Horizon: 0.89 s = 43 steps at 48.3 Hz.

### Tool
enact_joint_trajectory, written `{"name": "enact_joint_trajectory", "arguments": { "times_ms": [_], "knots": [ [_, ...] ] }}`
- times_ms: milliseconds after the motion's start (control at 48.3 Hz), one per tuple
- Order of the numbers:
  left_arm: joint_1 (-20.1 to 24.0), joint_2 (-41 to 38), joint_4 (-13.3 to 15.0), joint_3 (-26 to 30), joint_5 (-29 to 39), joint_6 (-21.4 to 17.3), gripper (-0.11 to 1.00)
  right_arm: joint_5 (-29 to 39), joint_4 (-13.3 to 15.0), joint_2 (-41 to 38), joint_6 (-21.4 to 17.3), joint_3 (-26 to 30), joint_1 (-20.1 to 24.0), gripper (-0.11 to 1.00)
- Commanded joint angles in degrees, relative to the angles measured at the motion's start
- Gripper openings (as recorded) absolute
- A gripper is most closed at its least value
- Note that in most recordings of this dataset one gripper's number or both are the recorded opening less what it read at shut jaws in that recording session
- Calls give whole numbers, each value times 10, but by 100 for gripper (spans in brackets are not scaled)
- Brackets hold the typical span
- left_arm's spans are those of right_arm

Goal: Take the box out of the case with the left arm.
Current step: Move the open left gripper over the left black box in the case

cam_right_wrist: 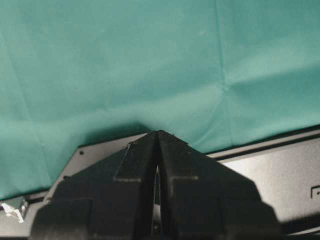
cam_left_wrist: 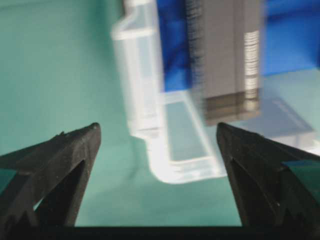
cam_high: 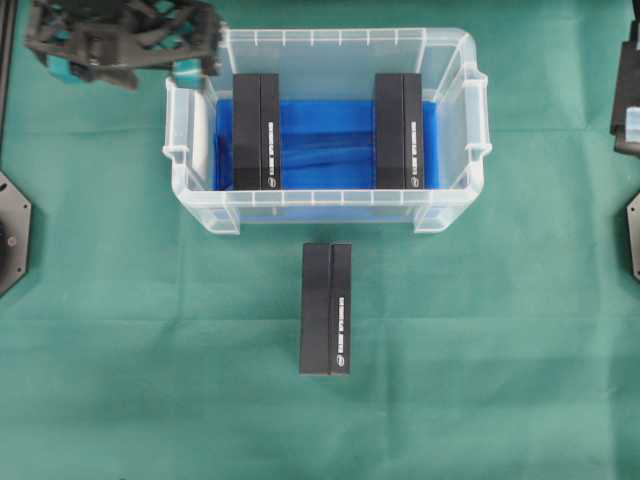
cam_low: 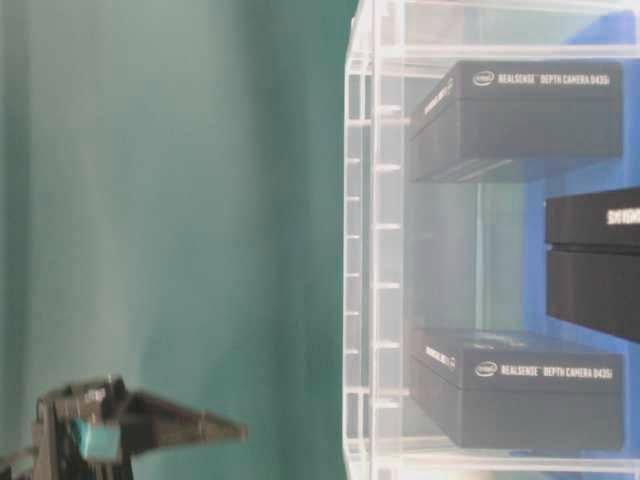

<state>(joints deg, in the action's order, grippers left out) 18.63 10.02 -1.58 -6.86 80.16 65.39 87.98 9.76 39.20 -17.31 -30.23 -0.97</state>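
The clear case (cam_high: 330, 37) stands at the back middle, its bottom lined in blue. Two black boxes stand inside it, one to the left (cam_high: 257, 130) and one to the right (cam_high: 399, 130). My left gripper (cam_high: 125, 62) hovers outside the case's back left corner, open wide and empty. In the left wrist view the gripper (cam_left_wrist: 157, 127) frames the case's front left corner (cam_left_wrist: 190, 170), with the left box (cam_left_wrist: 225, 55) beyond it. The right gripper (cam_right_wrist: 158, 132) is shut on nothing, over green cloth at the far right.
A third black box (cam_high: 326, 308) lies on the green cloth in front of the case. Black arm base plates sit at the left edge (cam_high: 12, 230) and the right edge (cam_high: 632, 235). A grey plate (cam_right_wrist: 280, 175) lies under the right gripper.
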Motion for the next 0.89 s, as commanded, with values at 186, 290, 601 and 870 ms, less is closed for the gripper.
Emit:
{"name": "enact_joint_trajectory", "arguments": {
  "times_ms": [186, 290, 601, 870],
  "knots": [
    [-33, -69, 1, 101, -9, 1, 94, -1, 2, 1, 2, 4, -1, 2],
    [-43, -99, 2, 133, -8, 1, 94, -1, 2, 1, 2, 4, -1, 2],
    [-47, -124, 2, 161, -1, 2, 94, 1, 2, 1, 1, 4, -1, 2],
    [-46, -124, 2, 160, 28, 3, 94, 1, 2, 1, 1, 4, -1, 2]
  ]
}}
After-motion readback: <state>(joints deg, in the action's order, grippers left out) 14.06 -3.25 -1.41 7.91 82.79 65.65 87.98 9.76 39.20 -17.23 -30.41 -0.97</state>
